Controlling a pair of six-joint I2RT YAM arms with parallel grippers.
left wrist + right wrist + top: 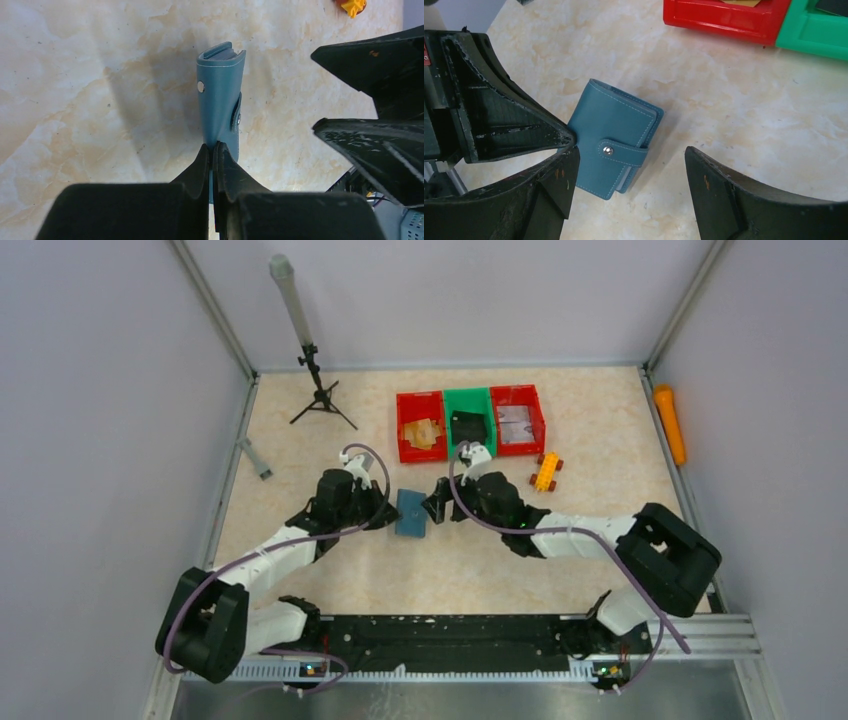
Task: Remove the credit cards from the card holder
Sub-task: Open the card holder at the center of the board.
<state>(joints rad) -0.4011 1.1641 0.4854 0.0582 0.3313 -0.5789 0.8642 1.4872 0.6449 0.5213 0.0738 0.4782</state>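
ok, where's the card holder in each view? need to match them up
Top external: card holder mid-table, between left gripper and right gripper.
Left wrist: card holder centre frame, rising from the fingertips.
Right wrist: card holder centre-left, snap tab showing.
Shared landmark: left gripper, shut on the card holder's edge, in all three.

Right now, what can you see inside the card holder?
The card holder is snapped shut by its tab. Only pale inner edges show at its side; any cards are covered.
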